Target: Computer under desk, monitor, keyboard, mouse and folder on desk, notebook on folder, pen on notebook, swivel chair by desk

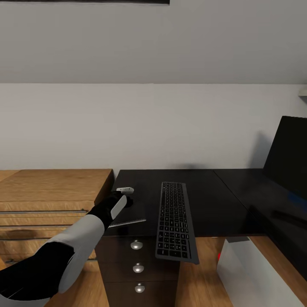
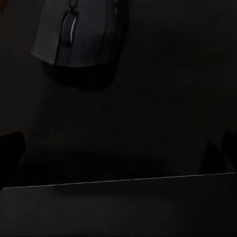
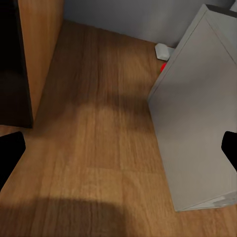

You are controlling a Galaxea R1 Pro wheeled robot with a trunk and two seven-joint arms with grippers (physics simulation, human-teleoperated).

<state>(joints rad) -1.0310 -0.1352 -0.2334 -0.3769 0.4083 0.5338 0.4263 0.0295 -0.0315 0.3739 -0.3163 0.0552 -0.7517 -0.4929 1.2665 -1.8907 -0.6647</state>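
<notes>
The black keyboard (image 1: 175, 219) lies lengthwise on the glossy black desk (image 1: 213, 200), its near end overhanging the front edge. The small mouse (image 1: 125, 189) (image 2: 79, 34) sits left of it, its top catching light. My left gripper (image 1: 123, 201) (image 2: 118, 153) hovers over the desk just short of the mouse. It is open with nothing between its fingers. The black monitor (image 1: 290, 157) stands at the right edge. The light-grey computer (image 1: 256, 273) (image 3: 197, 113) stands on the floor under the desk. My right gripper (image 3: 118, 148) is open over the floor beside it.
A light-wood chest of drawers (image 1: 51, 192) stands against the desk's left side. The dark drawer unit with round silver knobs (image 1: 136, 245) is below the keyboard. Wood floor (image 3: 98, 148) stretches between the unit and the computer. A pale wall rises behind the desk.
</notes>
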